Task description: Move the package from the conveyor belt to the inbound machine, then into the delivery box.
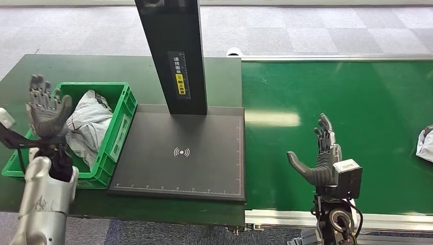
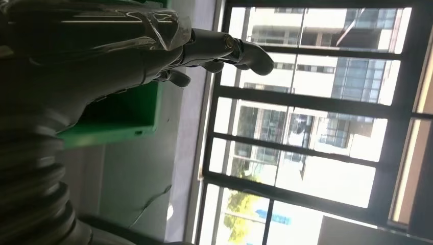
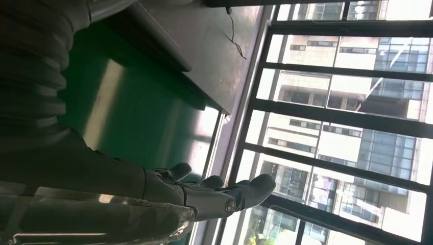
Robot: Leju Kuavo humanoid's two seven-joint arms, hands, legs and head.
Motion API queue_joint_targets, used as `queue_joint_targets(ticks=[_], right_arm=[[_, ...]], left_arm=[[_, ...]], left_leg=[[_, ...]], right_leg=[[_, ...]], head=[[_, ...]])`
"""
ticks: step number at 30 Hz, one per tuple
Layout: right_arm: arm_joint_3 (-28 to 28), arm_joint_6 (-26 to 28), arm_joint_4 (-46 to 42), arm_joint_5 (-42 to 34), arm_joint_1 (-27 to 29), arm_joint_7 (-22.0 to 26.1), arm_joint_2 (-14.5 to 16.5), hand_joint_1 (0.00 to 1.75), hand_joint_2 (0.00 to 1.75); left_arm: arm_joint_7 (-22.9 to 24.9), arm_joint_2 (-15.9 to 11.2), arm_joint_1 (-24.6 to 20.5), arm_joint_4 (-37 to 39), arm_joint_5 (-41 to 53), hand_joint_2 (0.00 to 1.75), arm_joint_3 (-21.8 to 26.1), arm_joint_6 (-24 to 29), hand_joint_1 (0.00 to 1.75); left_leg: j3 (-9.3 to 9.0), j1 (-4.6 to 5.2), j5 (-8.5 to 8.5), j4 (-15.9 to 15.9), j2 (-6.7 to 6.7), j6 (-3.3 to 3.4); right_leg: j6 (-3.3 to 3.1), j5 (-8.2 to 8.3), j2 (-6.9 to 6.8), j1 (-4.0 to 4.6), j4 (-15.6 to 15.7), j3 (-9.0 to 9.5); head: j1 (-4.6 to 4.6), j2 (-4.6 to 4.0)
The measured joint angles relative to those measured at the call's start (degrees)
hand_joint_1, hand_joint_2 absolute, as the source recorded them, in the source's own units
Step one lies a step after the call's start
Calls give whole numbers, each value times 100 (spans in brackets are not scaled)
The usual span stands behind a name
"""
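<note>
Over belt (image 1: 357, 102) — right hand (image 1: 320, 161) unladen

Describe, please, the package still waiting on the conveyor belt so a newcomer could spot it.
Find the green conveyor belt right of the black scanning platform. At its far right edge lies a crumpled white package, partly cut off, alone on the belt beyond the open right hand.

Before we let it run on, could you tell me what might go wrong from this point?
1. The next package is barely in at the belt's far right edge, well away from the open right hand; a grab now would likely close on nothing.
2. The open left hand hangs over the green delivery box, which already holds a white bagged parcel; lowering the arm could snag the bag or tip the box.
</note>
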State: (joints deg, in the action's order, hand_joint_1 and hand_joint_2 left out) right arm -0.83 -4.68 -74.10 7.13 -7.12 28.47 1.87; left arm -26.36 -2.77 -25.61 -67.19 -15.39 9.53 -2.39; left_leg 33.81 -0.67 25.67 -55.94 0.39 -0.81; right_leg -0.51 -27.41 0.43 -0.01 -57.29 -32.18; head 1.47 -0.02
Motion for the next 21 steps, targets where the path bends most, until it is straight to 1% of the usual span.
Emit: queue_joint_targets(ticks=[2, 4, 7, 11, 13, 16, 19, 21], right_arm=[[-63, -282, 505, -116, -104, 263, 2, 0, 175], [-101, -506, 1074, -191, -239, 515, 16, 0, 175], [-115, -621, 1850, -209, -408, 748, 61, 0, 175], [-120, -729, 2577, -273, -516, 823, 121, 0, 175], [-134, -565, 2827, -248, -550, 847, 171, 0, 175], [-151, -279, 3039, -307, -570, 880, 250, 0, 175], [-150, 133, 3032, -459, -497, 888, 329, 0, 175], [-148, 388, 2937, -537, -402, 887, 373, 0, 175]], left_arm=[[-157, 214, 571, -289, -351, 175, -525, -151, 0], [-296, 375, 923, -322, -609, 175, -975, -270, 0], [-429, 554, 1200, -237, -694, 175, -1397, -325, 0], [-463, 708, 1480, -213, -645, 175, -1677, -394, 0], [-497, 758, 1604, -228, -503, 175, -1790, -298, 0], [-581, 819, 1763, -236, -281, 175, -1927, -15, 0], [-778, 854, 1906, -238, -30, 175, -2027, 235, 0], [-884, 870, 1983, -251, 71, 175, -2057, 294, 0]], left_leg=[[3, 3, 2, -1, -5, 3], [5, 4, 3, -1, -7, 4], [5, 4, 2, -1, -10, 5], [4, 4, 2, -1, -9, 5], [4, 3, 3, 0, -10, 4], [6, 3, 3, 0, -10, 4], [6, 3, 3, 1, -10, 4], [7, 3, 4, 0, -11, 5]], right_leg=[[4, -3, -3, -3, 1, 1], [6, -2, -4, -4, 1, 2], [6, -1, -8, -4, 2, 3], [6, -1, -10, -3, 1, 3], [6, -2, -10, -2, 1, 2], [6, -4, -10, -1, 1, -1], [6, -5, -10, -1, 1, 0], [6, -6, -11, -2, 1, 0]], head=[[-1, 0], [-1, 0], [0, 0], [1, 0], [2, 0], [2, 0], [1, 0], [0, 0]])
